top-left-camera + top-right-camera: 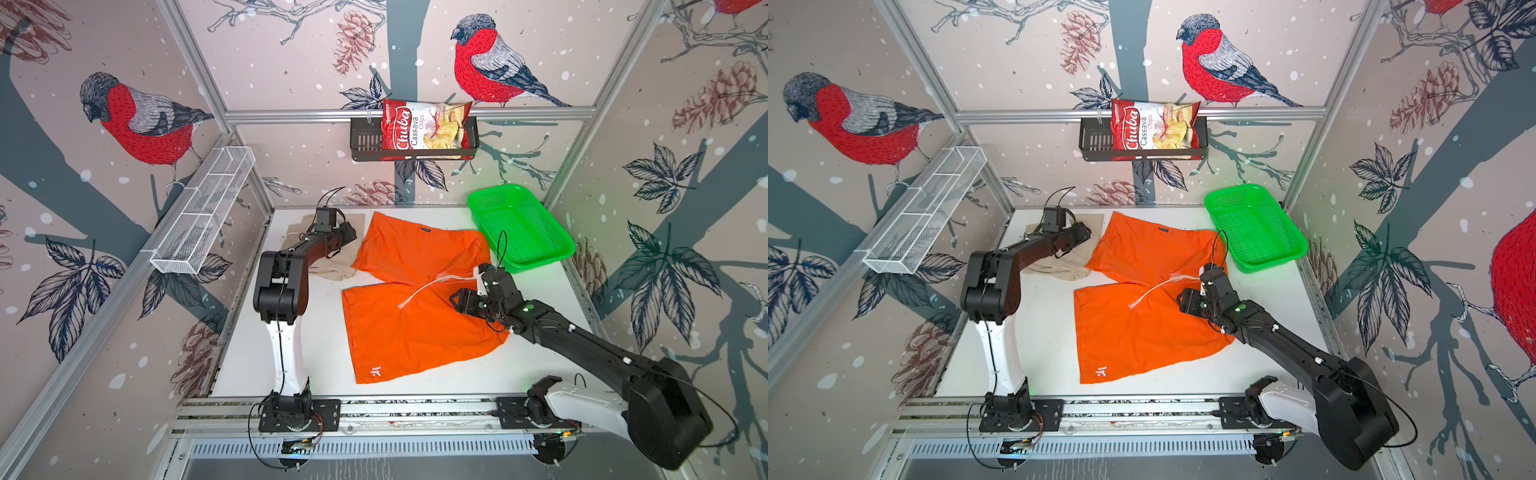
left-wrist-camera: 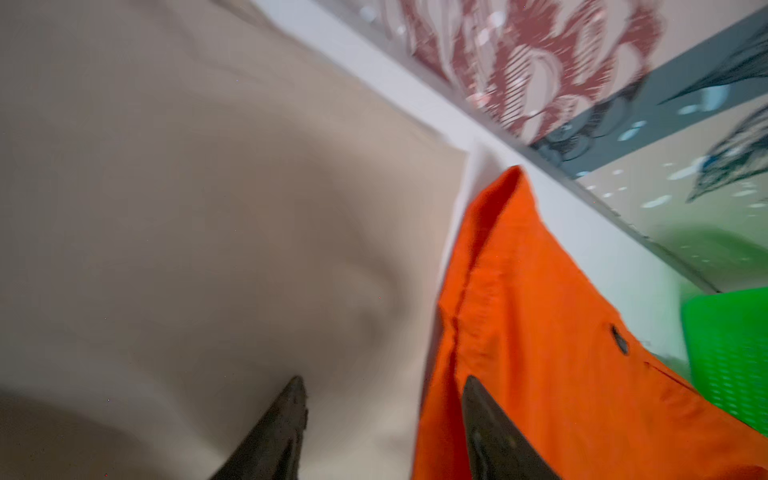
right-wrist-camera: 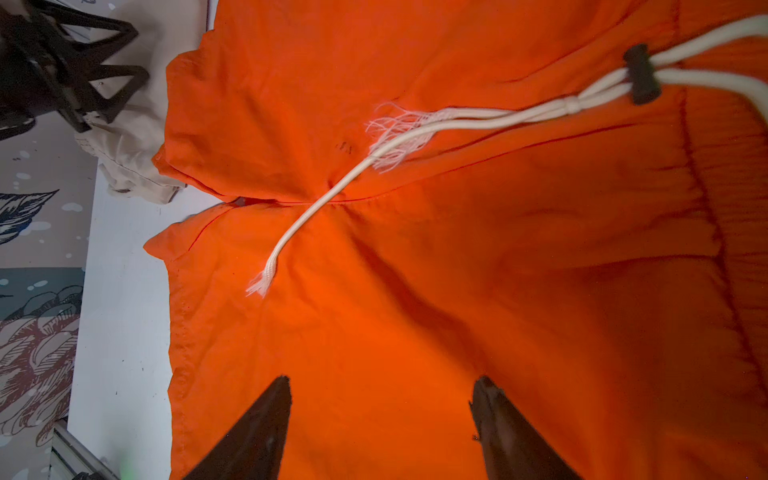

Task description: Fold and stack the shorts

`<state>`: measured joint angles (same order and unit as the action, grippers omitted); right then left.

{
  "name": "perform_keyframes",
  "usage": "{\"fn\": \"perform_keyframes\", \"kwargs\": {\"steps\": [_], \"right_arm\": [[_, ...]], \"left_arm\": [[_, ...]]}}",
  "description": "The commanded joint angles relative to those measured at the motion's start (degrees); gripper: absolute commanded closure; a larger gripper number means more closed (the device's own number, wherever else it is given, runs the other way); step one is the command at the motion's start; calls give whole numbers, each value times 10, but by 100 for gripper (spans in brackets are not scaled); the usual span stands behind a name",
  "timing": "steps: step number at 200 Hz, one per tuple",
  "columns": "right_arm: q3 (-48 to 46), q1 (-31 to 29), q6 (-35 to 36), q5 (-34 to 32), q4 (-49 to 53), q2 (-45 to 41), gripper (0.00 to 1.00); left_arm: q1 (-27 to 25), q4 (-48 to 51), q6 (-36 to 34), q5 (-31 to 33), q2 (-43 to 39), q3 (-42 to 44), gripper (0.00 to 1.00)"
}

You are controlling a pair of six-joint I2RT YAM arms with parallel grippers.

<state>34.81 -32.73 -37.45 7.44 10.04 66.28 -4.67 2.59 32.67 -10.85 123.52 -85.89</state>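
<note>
Right wrist view is showing us the right gripper [image 3: 382, 380], jaws apart and empty, hovering over the bright orange cloth shorts [image 3: 415, 291] spread on the white table [image 3: 120, 332]. The left wrist view is revealing the left gripper [image 2: 382, 378], jaws parted, above the edge of the crumpled beige cloth shorts [image 2: 187, 208]. A green plastic mesh basket [image 1: 519, 228] is sitting beside the orange waistband.
</note>
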Motion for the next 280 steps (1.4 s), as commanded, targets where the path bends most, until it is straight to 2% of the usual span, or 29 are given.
{"fn": "perform_keyframes", "kwargs": {"steps": [1, 43, 78, 107, 131, 152, 180, 208, 235, 280], "right_arm": [[2, -3, 7, 1, -26, 3, 29], [-2, -3, 12, -1, -33, 18, 29], [7, 3, 20, 0, -41, 36, 29], [26, 10, 28, 5, -54, 53, 29], [62, 17, 44, 3, -57, 83, 29], [94, 44, 58, 3, -66, 114, 29], [163, 70, 102, -8, -60, 181, 29], [236, 79, 141, -8, -50, 258, 29], [303, 89, 153, -32, -31, 334, 29], [379, 91, 173, -51, -18, 427, 30]], "left_arm": [[12, 54, -13, 12, 36, -28, 41], [47, 61, -17, 18, 60, -20, 41], [83, 54, -23, 15, 35, 2, 41], [87, 71, -33, 6, 2, -8, 40], [71, 74, -28, -21, -50, -4, 40], [39, 69, -34, -38, -109, 33, 41], [-8, 53, -30, -76, -183, 138, 42], [-40, -12, -3, -124, -240, 251, 53], [-60, -20, 1, -121, -233, 272, 54], [-61, -69, 29, -119, -184, 284, 55]]}}
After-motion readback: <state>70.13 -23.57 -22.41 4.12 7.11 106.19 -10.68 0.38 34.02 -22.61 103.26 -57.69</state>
